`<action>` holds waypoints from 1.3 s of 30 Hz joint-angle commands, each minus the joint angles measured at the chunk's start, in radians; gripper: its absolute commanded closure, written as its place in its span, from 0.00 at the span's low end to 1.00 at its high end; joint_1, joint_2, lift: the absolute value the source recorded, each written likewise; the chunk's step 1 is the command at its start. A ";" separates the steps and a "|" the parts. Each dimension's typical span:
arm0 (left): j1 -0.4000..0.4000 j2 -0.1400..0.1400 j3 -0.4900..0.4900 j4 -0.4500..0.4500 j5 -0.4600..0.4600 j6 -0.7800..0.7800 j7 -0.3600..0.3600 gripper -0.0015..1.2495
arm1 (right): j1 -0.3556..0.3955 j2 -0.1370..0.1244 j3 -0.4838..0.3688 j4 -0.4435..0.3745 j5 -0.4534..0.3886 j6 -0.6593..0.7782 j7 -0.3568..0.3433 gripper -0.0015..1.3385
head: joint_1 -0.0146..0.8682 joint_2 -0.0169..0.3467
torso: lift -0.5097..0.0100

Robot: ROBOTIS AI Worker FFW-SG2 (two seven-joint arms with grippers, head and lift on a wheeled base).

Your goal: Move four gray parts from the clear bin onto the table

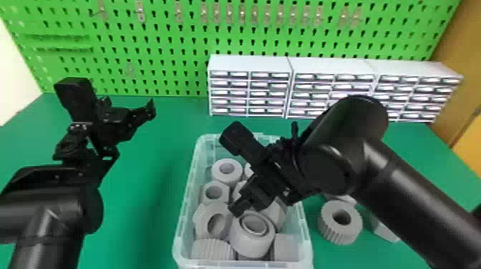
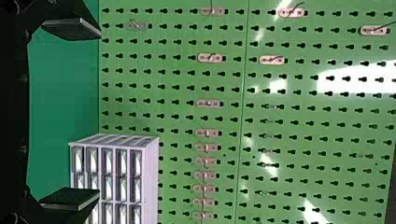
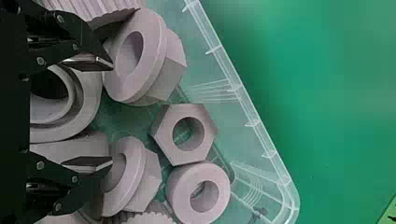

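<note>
Your right claw has its fingers well parted and nothing held between them; it hangs over the gray parts in the clear bin, its pads spread to either side of the stepped ring. That spread probably suits this ring, whose round wall would give you a firm grip, though you can't tell whether either fingertip touches a neighbor. The flanged nut leans close by, so it could foul a finger as you close. The hex nut and plain collar lie nearer the bin's wall, where you'd have less room. Your right arm comes in from the right, bent at a joint above the surface, with its wrist angled down into the bin. Beside the bin, a ribbed ring sits on the surface with at least one more gray part partly behind the arm, likely counting toward your four. Your left claw waits raised beyond the bin's left side, spread wide and empty.
</note>
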 commanded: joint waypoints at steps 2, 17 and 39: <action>0.000 0.002 -0.001 0.000 0.000 -0.001 0.000 0.08 | -0.016 0.006 0.031 0.033 0.078 -0.031 0.075 0.40 | 0.79 0.12 | 0.89; 0.000 0.006 -0.005 0.000 0.003 -0.001 0.000 0.08 | -0.036 0.036 0.083 0.105 0.254 -0.089 0.295 0.40 | 0.79 0.12 | 0.89; 0.002 0.008 -0.005 0.000 0.003 -0.001 0.000 0.08 | -0.066 0.048 0.147 0.190 0.297 -0.155 0.410 0.40 | 0.79 0.12 | 0.89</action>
